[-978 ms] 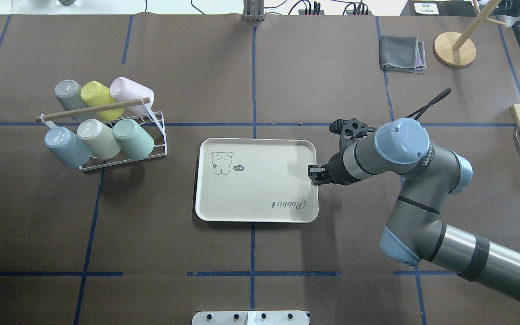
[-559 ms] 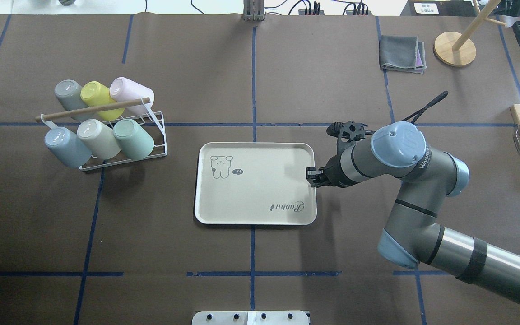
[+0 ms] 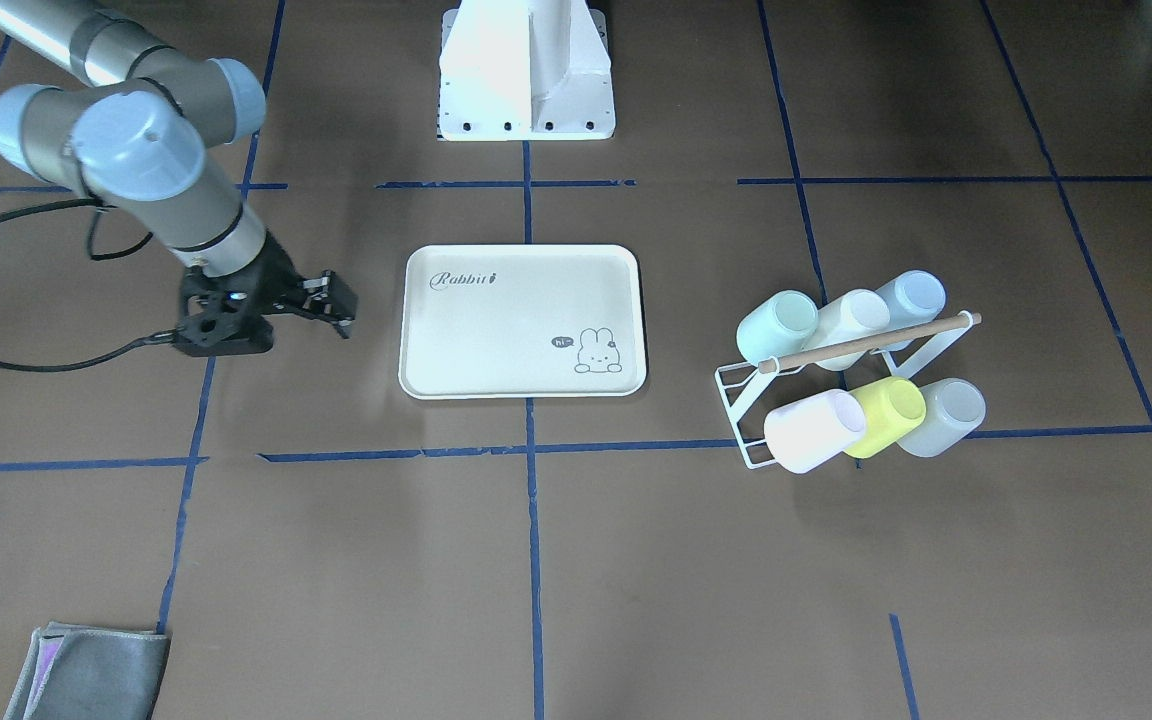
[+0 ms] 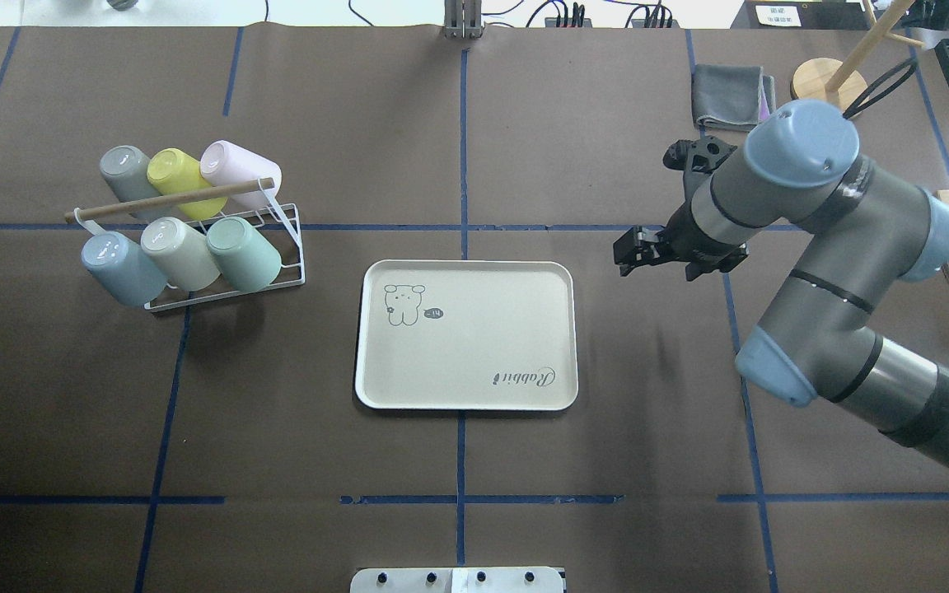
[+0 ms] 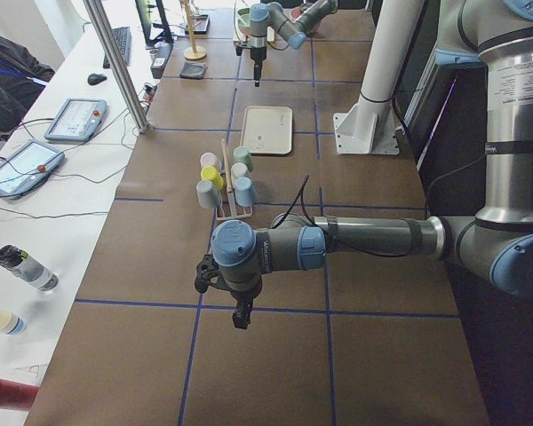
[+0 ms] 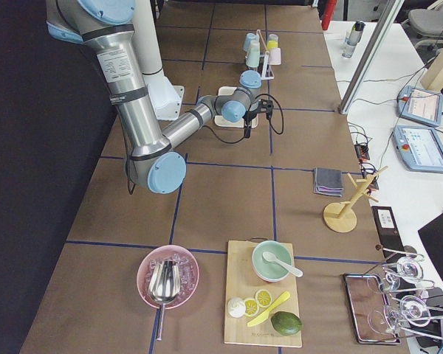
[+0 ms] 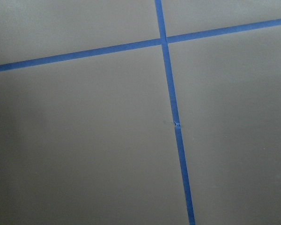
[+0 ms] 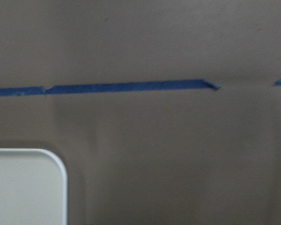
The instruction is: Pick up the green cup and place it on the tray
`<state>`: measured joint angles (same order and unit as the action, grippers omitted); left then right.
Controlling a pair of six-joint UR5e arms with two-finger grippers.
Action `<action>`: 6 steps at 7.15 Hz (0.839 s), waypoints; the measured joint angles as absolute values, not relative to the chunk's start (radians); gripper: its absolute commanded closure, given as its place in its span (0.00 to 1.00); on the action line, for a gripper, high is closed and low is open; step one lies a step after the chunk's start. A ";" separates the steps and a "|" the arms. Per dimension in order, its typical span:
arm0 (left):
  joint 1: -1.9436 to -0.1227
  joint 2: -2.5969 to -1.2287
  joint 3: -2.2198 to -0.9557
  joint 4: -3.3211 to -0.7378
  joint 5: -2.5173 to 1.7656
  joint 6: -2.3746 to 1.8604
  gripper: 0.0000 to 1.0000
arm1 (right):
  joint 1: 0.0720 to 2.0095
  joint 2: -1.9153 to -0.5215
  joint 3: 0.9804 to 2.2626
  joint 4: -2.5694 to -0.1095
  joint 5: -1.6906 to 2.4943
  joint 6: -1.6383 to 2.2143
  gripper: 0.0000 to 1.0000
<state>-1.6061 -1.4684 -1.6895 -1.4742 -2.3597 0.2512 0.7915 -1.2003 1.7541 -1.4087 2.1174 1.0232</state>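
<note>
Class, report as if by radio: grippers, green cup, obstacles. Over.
Right gripper open, empty, beside tray. Left gripper far off, empty, open or closed unclear. Green cup on rack, untouched; cream cup crowds it.

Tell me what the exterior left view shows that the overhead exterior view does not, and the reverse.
Only exterior left: the left gripper, hanging over the table, apart from the cup rack. Only overhead: the bunny drawing and "Rabbit" script on the tray, readable. Both: the right gripper off the tray, the green cup on the rack, no cup on the tray.
</note>
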 measured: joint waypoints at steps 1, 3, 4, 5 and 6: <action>-1.606 -1.469 -1.695 -1.474 -2.359 0.251 0.00 | 0.873 -1.219 1.786 -1.512 2.147 0.877 0.00; -1.606 -1.469 -1.700 -1.506 -2.361 0.244 0.00 | 1.047 -1.286 1.848 -1.740 2.180 0.487 0.00; -1.606 -1.470 -1.698 -1.527 -2.362 0.242 0.00 | 1.137 -1.340 1.860 -1.797 2.184 0.288 0.00; -1.606 -1.472 -1.693 -1.551 -2.362 0.242 0.00 | 1.235 -1.405 1.863 -1.822 2.187 0.096 0.00; -1.606 -1.473 -1.689 -1.592 -2.362 0.242 0.00 | 1.323 -1.466 1.862 -1.831 2.189 -0.056 0.00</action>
